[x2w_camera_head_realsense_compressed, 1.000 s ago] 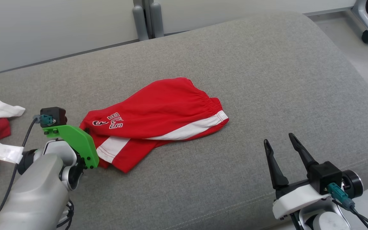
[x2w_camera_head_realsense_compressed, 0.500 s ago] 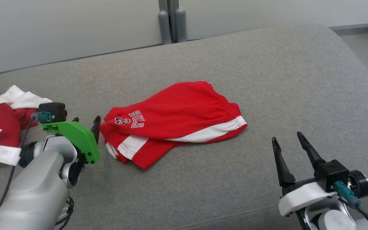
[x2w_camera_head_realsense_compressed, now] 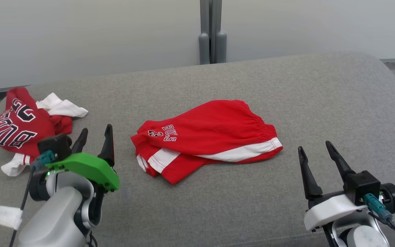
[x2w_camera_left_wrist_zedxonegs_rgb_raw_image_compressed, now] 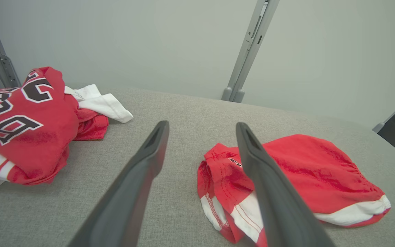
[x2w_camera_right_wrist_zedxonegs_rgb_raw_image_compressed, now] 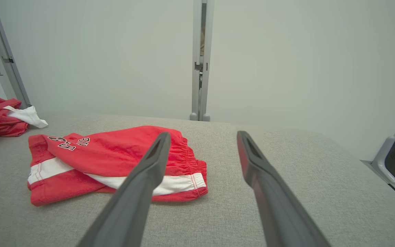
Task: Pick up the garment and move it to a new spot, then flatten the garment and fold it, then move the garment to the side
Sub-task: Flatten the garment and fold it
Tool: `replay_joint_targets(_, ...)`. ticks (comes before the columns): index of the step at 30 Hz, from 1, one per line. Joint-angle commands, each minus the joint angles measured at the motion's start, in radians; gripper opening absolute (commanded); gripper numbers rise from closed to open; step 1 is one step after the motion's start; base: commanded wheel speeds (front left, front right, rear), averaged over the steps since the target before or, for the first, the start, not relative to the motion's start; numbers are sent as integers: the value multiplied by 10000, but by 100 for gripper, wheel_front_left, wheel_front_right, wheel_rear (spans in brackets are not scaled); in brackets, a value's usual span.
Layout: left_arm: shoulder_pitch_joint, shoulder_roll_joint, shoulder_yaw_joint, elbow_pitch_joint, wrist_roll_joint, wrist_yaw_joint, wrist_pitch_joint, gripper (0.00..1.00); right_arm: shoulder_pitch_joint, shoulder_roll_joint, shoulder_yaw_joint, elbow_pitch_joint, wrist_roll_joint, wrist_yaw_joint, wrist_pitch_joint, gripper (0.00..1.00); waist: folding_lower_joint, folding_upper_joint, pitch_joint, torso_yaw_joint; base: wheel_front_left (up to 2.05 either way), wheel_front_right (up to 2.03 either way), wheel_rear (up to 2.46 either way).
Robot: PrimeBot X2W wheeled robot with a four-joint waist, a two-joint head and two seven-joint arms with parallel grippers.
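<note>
Both the left gripper (x2w_camera_head_realsense_compressed: pixel 96 129) and right gripper (x2w_camera_head_realsense_compressed: pixel 314 145) gape wide, empty, flanking the folded red garment (x2w_camera_head_realsense_compressed: pixel 211 137).

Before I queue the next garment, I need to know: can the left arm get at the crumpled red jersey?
Probably yes: the left tool stands open close beside the crumpled red jersey, with bare grey cushion between them and nothing in the way.

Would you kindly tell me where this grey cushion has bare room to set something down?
Bare: the right end of the grey cushion, past the red shorts; the strip behind the shorts toward the wall; the front between left claw and right claw. Crowded: the left end, where the jersey pile lies beside the left claw.
</note>
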Motion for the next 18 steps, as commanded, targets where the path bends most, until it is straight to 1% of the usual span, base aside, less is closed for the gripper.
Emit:
replay_joint_targets(1,577,126,180,-584,208,360,-160,100,28,-22,-52,-101,-58,-3,64,100,0,0,-102,58,0,0,0)
replay_joint_targets(4,1581,249,439,-1798,507,945,-266,100,39,-20,-106,-184,-65,-3,138,100,0,0,-160,49,0,0,0)
replay_joint_targets(6,2188,375,778,-2605,883,1384,-298,100,34,-22,-144,-219,-69,-3,153,100,0,0,-201,41,0,0,0)
replay_joint_targets(10,3489,594,1250,-4035,1819,2001,-287,100,17,-22,-163,-245,-13,-3,234,100,0,0,-306,14,0,0,0)
replay_joint_targets(11,3745,665,1365,-4302,2035,2118,-288,100,16,-20,-153,-248,-3,-3,255,100,0,0,-339,4,0,0,0)
replay_joint_targets(12,3745,665,1365,-4302,2035,2118,-288,100,16,-20,-153,-248,-3,-3,255,100,0,0,-339,4,0,0,0)
replay_joint_targets(14,4246,739,1563,-4777,2377,2332,-290,100,27,-20,-151,-239,3,-3,264,100,0,0,-409,-21,0,0,0)
replay_joint_targets(18,5079,876,1925,-5350,2825,2574,-291,100,49,-22,-122,-212,37,-3,341,100,0,0,-518,-79,0,0,0)
